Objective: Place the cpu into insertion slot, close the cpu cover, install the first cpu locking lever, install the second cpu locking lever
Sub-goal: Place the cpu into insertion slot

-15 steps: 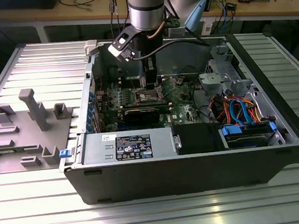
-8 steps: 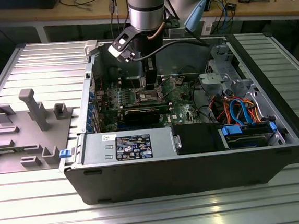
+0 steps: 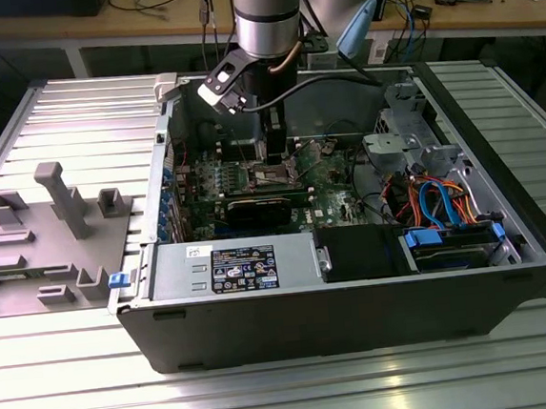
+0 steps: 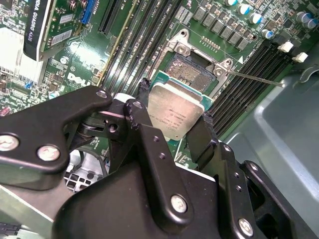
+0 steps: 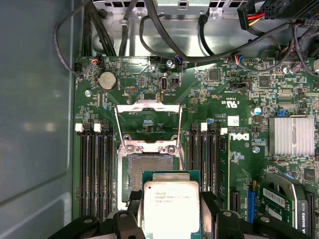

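Observation:
My gripper [image 4: 175, 103] is shut on the cpu [image 4: 175, 112], a flat square chip with a silvery top, with one black finger on each of two opposite edges. The cpu [image 5: 171, 206] hangs partly over the insertion slot [image 5: 149, 169], whose dark centre shows beyond the chip's edge. The socket [image 4: 192, 72] sits in the green board between rows of memory slots. The cpu cover [image 5: 147, 105] is swung open, standing up past the socket's far side. A thin locking lever [image 4: 254, 79] sticks out sideways from the socket corner. In the exterior view the gripper [image 3: 275, 152] reaches down inside the computer case [image 3: 358, 302].
Long black memory slots [image 5: 94, 174] flank the socket on both sides. A finned heatsink [image 5: 291, 135] and a black graphics card [image 4: 37, 25] lie nearby. Cable bundles [image 5: 199, 35] cross the case's far wall. A drive bay with blue cables [image 3: 446, 208] is inside the case, and a grey fixture [image 3: 56, 233] is on the table.

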Controlling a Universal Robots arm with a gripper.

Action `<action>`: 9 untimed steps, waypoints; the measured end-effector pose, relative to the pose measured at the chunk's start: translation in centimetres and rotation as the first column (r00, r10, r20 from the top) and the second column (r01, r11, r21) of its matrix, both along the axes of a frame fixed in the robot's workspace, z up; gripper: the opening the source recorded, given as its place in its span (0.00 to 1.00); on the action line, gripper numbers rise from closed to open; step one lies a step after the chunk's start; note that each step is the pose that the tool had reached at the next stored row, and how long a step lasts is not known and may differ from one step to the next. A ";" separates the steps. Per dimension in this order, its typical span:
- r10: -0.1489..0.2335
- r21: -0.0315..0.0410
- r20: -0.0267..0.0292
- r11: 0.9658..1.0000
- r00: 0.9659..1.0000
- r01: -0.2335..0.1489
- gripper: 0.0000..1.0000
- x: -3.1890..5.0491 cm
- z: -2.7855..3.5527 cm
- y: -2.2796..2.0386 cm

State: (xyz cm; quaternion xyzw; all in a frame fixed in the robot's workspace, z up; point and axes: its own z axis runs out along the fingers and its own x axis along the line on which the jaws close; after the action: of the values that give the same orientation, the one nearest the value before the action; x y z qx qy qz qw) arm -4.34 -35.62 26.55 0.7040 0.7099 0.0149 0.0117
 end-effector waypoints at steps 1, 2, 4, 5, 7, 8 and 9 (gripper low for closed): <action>0.000 0.000 0.000 1.000 1.000 0.000 0.55 0.00 -0.02 0.00; 0.000 0.000 0.000 1.000 1.000 0.000 0.55 0.00 -0.05 0.00; 0.000 0.000 0.000 1.000 1.000 0.000 0.55 0.00 -0.10 0.00; 0.000 0.000 0.000 1.000 1.000 0.000 0.55 0.00 -0.12 0.00; 0.000 0.000 0.000 1.000 1.000 0.000 0.55 0.00 -0.17 0.00; 0.000 0.000 0.000 1.000 1.000 0.000 0.55 0.00 -0.19 0.00; 0.000 0.000 0.000 1.000 1.000 0.000 0.55 0.00 -0.22 0.00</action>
State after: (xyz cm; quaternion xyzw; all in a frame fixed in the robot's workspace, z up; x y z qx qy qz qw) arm -4.35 -35.62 26.33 0.7040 0.7099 0.0149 0.0117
